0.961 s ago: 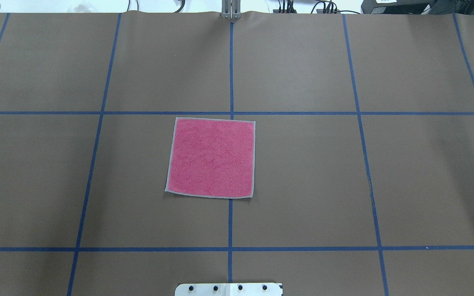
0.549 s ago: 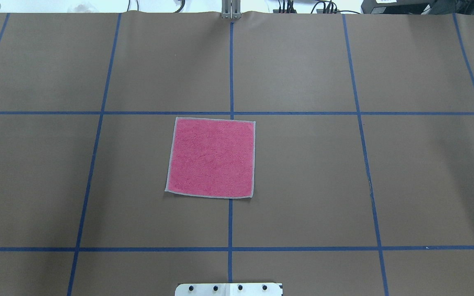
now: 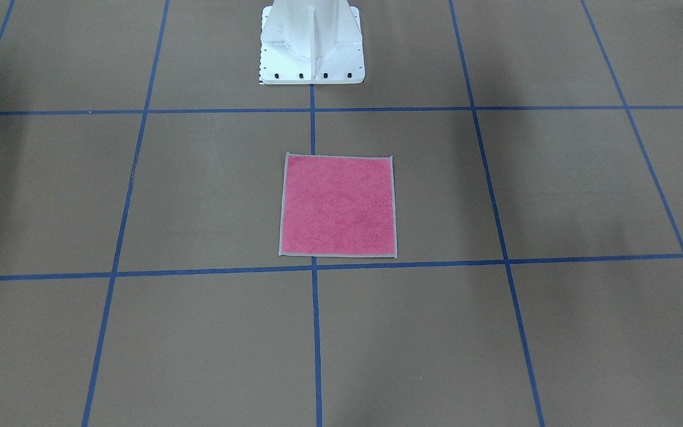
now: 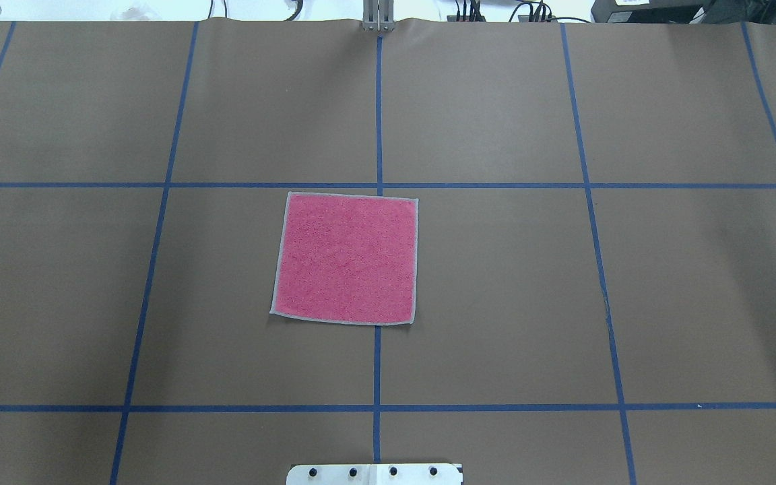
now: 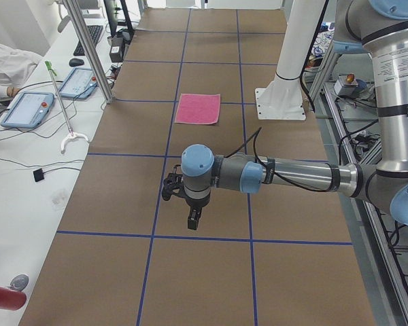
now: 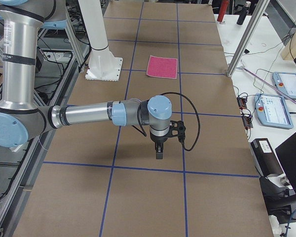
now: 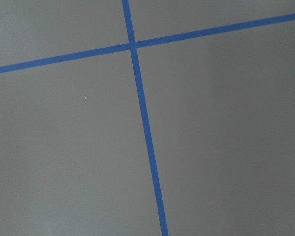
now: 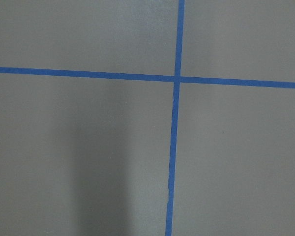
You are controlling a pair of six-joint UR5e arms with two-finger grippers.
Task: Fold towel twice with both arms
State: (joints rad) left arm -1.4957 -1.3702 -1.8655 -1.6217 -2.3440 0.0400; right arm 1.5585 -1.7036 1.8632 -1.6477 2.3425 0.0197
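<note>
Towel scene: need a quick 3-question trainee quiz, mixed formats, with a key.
1. True or false: the towel has been folded once.
2. Which face of the towel is up? A) pink B) dark grey C) white
3. Short answer: does the left gripper or the right gripper touch the towel?

Key
1. False: it lies flat and square.
2. A.
3. Neither: both are well away from it.

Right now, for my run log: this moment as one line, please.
towel: flat, unfolded, pink face up | left hand: over table, off towel, empty, open or closed unclear | right hand: likewise | folds done: none
</note>
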